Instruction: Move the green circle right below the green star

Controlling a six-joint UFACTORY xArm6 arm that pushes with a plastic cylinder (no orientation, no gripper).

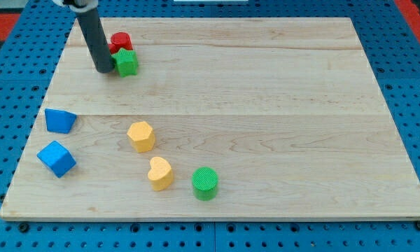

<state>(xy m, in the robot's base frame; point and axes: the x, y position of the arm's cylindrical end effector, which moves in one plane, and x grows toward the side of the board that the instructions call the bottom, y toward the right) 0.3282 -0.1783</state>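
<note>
Camera view: we saw my tip (pixel 106 71), bare, holding nothing, just left of the green star (pixel 127 62).
Green circle (pixel 205 183): upright, flat face up, well apart.

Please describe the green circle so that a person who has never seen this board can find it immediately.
Look along the wooden board's bottom edge in the view, a little left of the middle. The green circle stands there, just right of the yellow heart. It is the only round green block; the green star sits far off at the view's top left, beside my tip and a red block.
</note>
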